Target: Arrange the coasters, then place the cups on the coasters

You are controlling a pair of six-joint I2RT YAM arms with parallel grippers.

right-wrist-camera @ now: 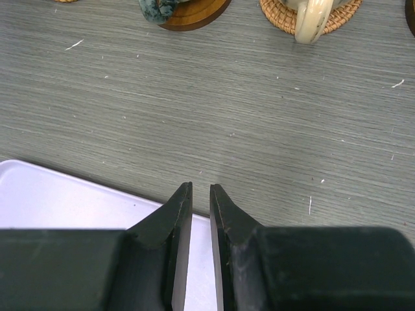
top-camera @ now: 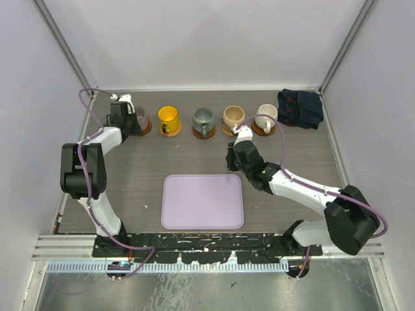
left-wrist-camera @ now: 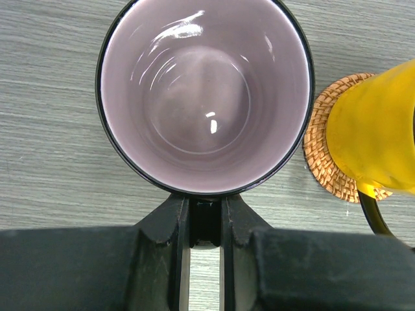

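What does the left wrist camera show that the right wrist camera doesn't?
Left wrist only: a pink cup seen from above, held at its near side by the left gripper, and a yellow cup on a woven coaster. Right wrist only: a lilac tray corner, the edges of a green cup and a tan cup, and the right gripper, slightly open and empty. Both: the grey table.

Behind the tray (top-camera: 202, 201), cups (top-camera: 203, 118) sit rowed on coasters (top-camera: 171, 132), leftmost seemingly too; cloth (top-camera: 301, 108) rightmost.
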